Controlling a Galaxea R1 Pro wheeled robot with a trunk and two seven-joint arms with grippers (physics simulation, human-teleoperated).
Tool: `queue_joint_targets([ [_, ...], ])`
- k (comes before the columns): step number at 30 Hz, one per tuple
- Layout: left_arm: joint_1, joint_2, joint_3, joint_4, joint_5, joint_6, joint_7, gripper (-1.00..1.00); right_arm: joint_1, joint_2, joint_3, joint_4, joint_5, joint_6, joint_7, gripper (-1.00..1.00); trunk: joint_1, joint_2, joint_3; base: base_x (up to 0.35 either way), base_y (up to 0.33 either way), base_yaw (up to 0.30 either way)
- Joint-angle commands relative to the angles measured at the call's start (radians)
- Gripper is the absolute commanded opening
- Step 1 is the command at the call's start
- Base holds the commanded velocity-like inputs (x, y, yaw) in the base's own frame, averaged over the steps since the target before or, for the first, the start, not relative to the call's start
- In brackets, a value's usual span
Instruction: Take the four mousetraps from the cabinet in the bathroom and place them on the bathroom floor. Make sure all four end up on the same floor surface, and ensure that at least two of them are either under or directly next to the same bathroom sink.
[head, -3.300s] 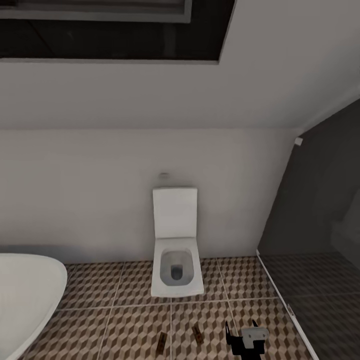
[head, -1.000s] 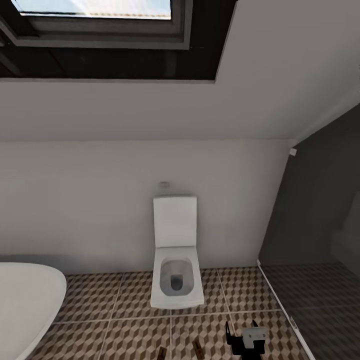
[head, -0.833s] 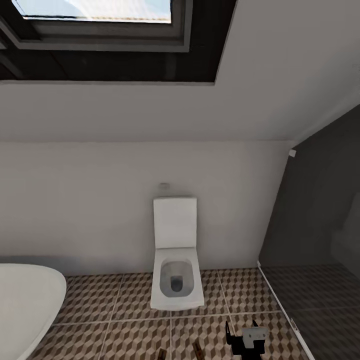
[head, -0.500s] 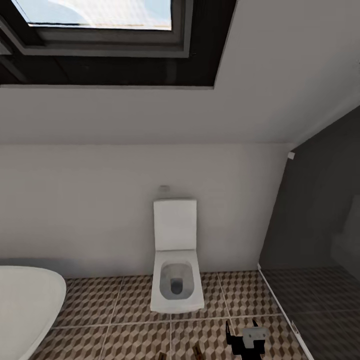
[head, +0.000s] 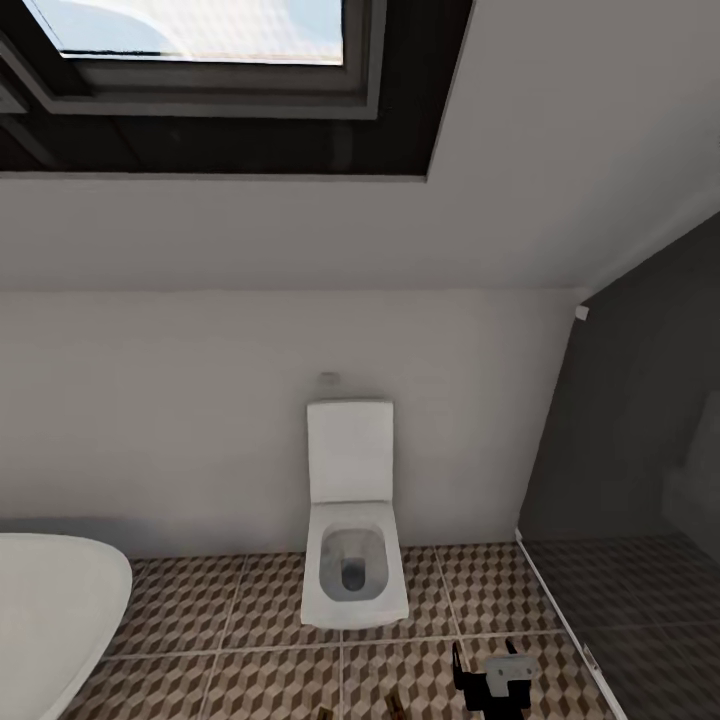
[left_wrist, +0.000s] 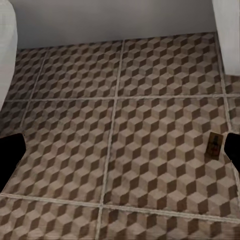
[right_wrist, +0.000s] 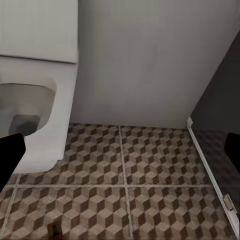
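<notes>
Two mousetraps lie on the cube-patterned bathroom floor (head: 230, 640) at the head view's lower edge: one (head: 325, 712) and another (head: 397, 708), both cut off by the frame. The left wrist view has a mousetrap (left_wrist: 215, 146) flat on the tiles near one fingertip of my left gripper (left_wrist: 120, 155), which is open and empty above the floor. My right gripper (head: 485, 665) hovers over the tiles right of the traps. In its own view the right gripper (right_wrist: 120, 152) is open, and a dark scrap of a mousetrap (right_wrist: 53, 229) lies below it. The cabinet and the bathroom sink are out of view.
A white toilet (head: 352, 540) stands against the far wall, also near in the right wrist view (right_wrist: 35, 100). A white bathtub (head: 50, 610) curves in at the left. The darker grey floor section (head: 640, 610) lies to the right behind a pale threshold strip. A skylight (head: 200, 30) is overhead.
The head camera has tilted upward, so the whole picture slid down: more skylight shows and the two traps dropped to the lower edge. The traps themselves have not moved.
</notes>
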Motion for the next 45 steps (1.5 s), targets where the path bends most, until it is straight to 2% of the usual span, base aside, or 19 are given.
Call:
queue_joint_targets([
  [1,-0.001,0.001,-0.009,0.014,-0.001,0.001,0.008,1.0,0.0,0.0,0.009,0.001,-0.008,0.025,-0.003,1.0,0.0,-0.001,0.0,0.0,0.0,0.0],
  [5,0.001,0.003,-0.009,0.026,0.0,0.033,0.009,1.0,-0.001,-0.002,0.008,0.001,-0.008,0.131,-0.003,1.0,0.0,-0.001,0.0,0.0,0.0,0.0],
  [6,0.008,0.004,-0.008,0.029,0.0,0.07,0.009,1.0,0.0,-0.004,0.008,0.001,-0.009,0.206,-0.002,1.0,0.0,-0.001,0.0,0.0,0.0,0.0],
  [9,0.025,0.005,-0.008,0.032,0.0,0.145,0.008,1.0,0.0,-0.005,0.008,0.001,-0.009,0.33,0.001,1.0,0.0,-0.001,0.0,0.0,0.0,0.0],
  [10,0.038,0.005,-0.008,0.033,0.0,0.199,0.007,1.0,0.001,-0.005,0.008,0.001,-0.01,0.412,0.004,1.0,0.0,-0.001,0.0,0.0,0.0,0.0],
  [12,0.049,0.005,-0.008,0.033,0.0,0.249,0.005,1.0,0.006,-0.005,0.008,0.001,-0.01,0.483,0.006,1.0,0.0,-0.001,0.0,0.0,0.0,0.0],
  [17,0.082,0.004,-0.008,0.034,0.0,0.363,0.004,1.0,0.041,-0.001,0.009,0.001,-0.019,0.607,0.016,1.0,0.0,-0.001,0.0,0.0,0.0,0.0],
  [21,0.104,0.001,-0.008,0.034,0.0,0.425,-0.005,1.0,0.073,0.006,0.009,0.001,-0.04,0.646,0.023,1.0,0.0,-0.001,0.0,0.0,0.0,0.0],
  [24,0.13,-0.008,-0.008,0.034,0.001,0.496,-0.028,1.0,0.108,0.015,0.009,0.001,-0.076,0.697,0.028,1.0,0.0,-0.001,0.0,0.0,0.0,0.0],
  [25,0.159,-0.014,-0.007,0.034,0.003,0.582,-0.047,1.0,0.138,0.021,0.009,0.001,-0.149,0.788,0.055,1.0,0.0,-0.001,0.0,0.0,0.0,0.0],
  [26,0.164,-0.014,-0.007,0.034,0.003,0.594,-0.049,1.0,0.143,0.021,0.009,0.001,-0.165,0.808,0.065,1.0,0.0,-0.001,0.0,0.0,0.0,0.0],
  [28,0.175,-0.005,-0.003,0.034,0.008,0.627,-0.055,1.0,0.165,0.022,0.009,0.002,-0.233,0.892,0.124,1.0,0.0,-0.001,0.0,0.0,0.0,0.0],
  [31,0.178,0.01,0.006,0.034,0.018,0.634,-0.057,1.0,0.178,0.018,0.008,0.002,-0.256,0.92,0.148,1.0,0.0,-0.001,0.0,0.0,0.0,0.0],
  [32,0.179,0.021,0.018,0.034,0.03,0.637,-0.058,1.0,0.188,0.014,0.008,0.003,-0.264,0.929,0.155,1.0,0.0,-0.001,0.0,0.0,0.0,0.0],
  [36,0.181,0.033,0.06,0.033,0.063,0.638,-0.059,1.0,0.211,-0.01,0.008,0.003,-0.273,0.934,0.159,1.0,0.0,-0.001,0.0,0.0,0.0,0.0],
  [38,0.182,0.038,0.101,0.033,0.088,0.637,-0.061,1.0,0.237,-0.055,0.007,0.004,-0.278,0.924,0.162,1.0,0.0,-0.001,0.0,0.0,0.0,0.0],
  [40,0.182,0.04,0.118,0.032,0.098,0.635,-0.061,1.0,0.263,-0.085,0.007,0.004,-0.279,0.906,0.163,1.0,0.0,-0.001,0.0,0.0,0.0,0.0],
  [45,0.182,0.04,0.13,0.03,0.106,0.634,-0.061,1.0,0.305,-0.131,0.007,0.004,-0.28,0.859,0.164,1.0,0.0,-0.001,0.0,0.0,0.0,0.0],
])
